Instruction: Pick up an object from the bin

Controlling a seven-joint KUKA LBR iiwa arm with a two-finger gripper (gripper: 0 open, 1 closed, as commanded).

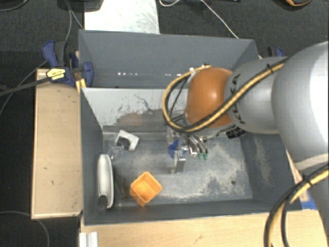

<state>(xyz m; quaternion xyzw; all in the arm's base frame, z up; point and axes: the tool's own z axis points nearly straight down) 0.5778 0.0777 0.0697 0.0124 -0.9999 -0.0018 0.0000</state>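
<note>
Grey metal bin (154,60) recorded in the camera view, with sloped walls and a scuffed, scratched floor. Noted the silver arm (288,102) across the right side of the bin, with an orange cover (208,96) at the wrist and a yellow-and-black cable (165,104) looped round that cover. Found the gripper (179,164) pointed down near the middle of the floor, close to or touching bare metal; contact not determinable. Opening of the gripper likewise not determinable, nor any load in it. Located three loose things, all to the left of the gripper and apart from it. Nearest: an orange square cup (145,188), tilted, below and left of the gripper, toward the wall at the bottom of the view. Further left, near the back of the floor: a small white-and-grey piece (126,140). Against the left wall: a long white-and-grey brush-like thing (105,176), laid lengthwise along the wall, its dark end toward the bottom corner.
</note>
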